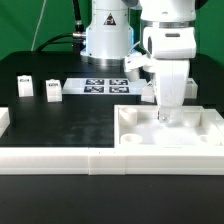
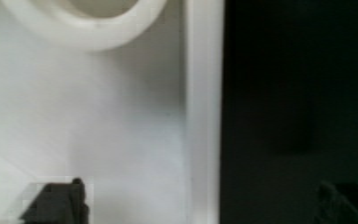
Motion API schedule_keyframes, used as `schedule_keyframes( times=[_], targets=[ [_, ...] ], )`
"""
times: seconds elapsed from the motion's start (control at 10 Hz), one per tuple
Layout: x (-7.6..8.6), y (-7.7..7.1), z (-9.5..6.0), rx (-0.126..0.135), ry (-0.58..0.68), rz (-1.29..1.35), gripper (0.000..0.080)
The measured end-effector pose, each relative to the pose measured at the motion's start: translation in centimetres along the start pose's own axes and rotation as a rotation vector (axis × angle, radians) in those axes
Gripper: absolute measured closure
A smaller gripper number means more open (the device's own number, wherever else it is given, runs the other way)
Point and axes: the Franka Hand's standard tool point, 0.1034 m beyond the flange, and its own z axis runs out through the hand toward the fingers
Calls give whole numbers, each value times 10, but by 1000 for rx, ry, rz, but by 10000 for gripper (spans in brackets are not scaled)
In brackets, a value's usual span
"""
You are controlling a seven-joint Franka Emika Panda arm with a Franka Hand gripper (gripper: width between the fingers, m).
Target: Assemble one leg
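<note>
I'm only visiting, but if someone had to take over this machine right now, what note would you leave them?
Gripper: jaws open, low over the white tray-like part, one on each side of its edge, holding nothing.
Legs: first leg and second leg sit on the black table at the exterior view's left, well apart from the tray-like part.
Done: no leg fitted, as far as the views show.
Left: probably pick up a leg and fit it to the tray-like part.
</note>
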Motion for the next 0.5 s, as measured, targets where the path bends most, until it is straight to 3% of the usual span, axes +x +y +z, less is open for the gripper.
schedule_keyframes(
  times=[0.2, 0.5],
  targets=[
    [0, -1, -2, -3, 0, 19, 151],
    [5, -33, -33, -18, -10, 151, 151]
  ],
)
